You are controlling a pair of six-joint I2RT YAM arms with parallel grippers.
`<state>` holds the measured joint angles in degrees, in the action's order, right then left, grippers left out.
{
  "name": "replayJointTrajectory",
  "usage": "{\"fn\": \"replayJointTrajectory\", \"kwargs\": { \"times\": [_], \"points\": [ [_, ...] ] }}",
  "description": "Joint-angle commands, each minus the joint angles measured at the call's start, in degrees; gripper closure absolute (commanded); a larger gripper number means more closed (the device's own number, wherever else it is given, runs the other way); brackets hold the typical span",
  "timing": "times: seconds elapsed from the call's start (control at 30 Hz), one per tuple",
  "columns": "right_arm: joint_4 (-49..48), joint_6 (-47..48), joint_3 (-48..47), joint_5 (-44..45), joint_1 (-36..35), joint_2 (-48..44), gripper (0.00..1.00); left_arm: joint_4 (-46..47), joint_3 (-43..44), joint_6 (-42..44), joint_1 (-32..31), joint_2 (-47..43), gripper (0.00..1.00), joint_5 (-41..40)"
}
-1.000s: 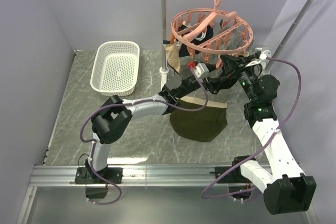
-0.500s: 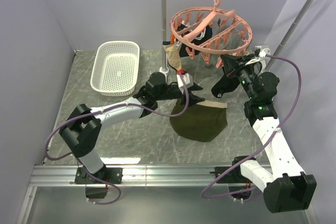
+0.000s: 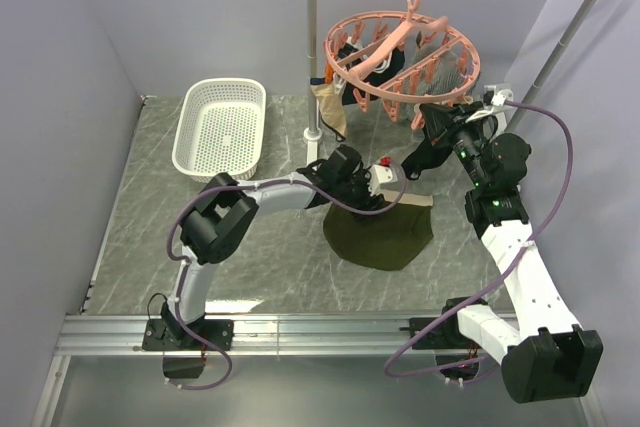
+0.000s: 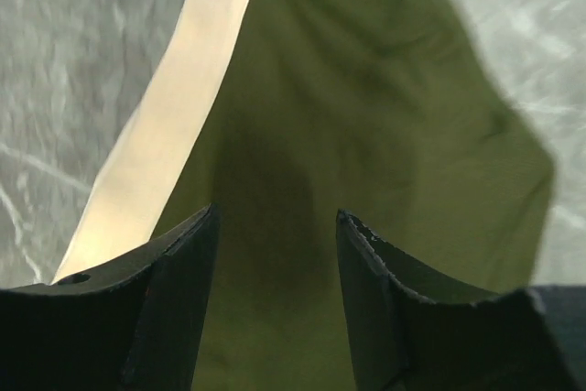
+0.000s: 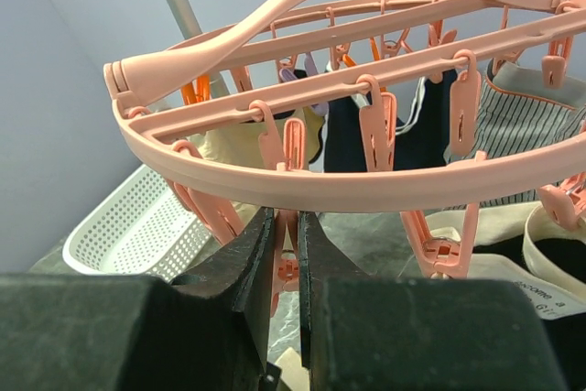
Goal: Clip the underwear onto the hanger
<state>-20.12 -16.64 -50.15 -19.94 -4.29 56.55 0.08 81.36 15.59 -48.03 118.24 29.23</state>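
The underwear (image 3: 385, 235) lies flat on the table, olive-green with a beige waistband (image 4: 174, 107) along its far edge. My left gripper (image 3: 368, 203) hovers just above it near the waistband, open and empty; in the left wrist view (image 4: 275, 226) only olive fabric (image 4: 385, 107) shows between the jaws. The pink round hanger (image 3: 405, 47) hangs by its hook from the rail. My right gripper (image 3: 432, 127) is under the ring's near side, shut on one dangling pink peg (image 5: 286, 249); the ring (image 5: 366, 185) passes just above the right gripper (image 5: 284, 217).
A white basket (image 3: 222, 127) stands at the back left. The grey rail stand (image 3: 313, 47) holds the hanger. A tan garment (image 3: 330, 107), a black garment (image 3: 425, 157) and a striped one (image 5: 513, 125) hang from the pegs.
My left gripper has left the hanger, swung left, then come down over the underwear's waistband edge. The right gripper has stayed at the hanger's pegs.
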Motion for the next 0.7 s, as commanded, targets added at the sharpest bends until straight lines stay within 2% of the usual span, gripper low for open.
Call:
{"fn": "replayJointTrajectory", "kwargs": {
  "times": [0.0, 0.4, 0.5, 0.67],
  "points": [
    [-0.09, 0.65, -2.50, -0.01, -0.10, 0.31, 1.00, -10.17, 3.72, 6.36, -0.13, 1.03, 0.41, -5.14],
    [0.52, 1.00, -2.67, 0.17, -0.19, 0.49, 1.00, -27.05, -0.23, 9.72, -0.31, 0.51, 0.41, -10.33],
    [1.13, 1.26, -2.76, 0.17, -0.19, 0.49, 1.00, -30.92, -4.01, 9.54, -0.22, -2.30, 0.42, -9.81],
    [1.05, 1.09, -2.76, 0.17, -0.19, 0.57, 1.00, -35.92, -12.36, 14.19, -0.22, -10.38, 0.43, -6.05]
  ]
}}
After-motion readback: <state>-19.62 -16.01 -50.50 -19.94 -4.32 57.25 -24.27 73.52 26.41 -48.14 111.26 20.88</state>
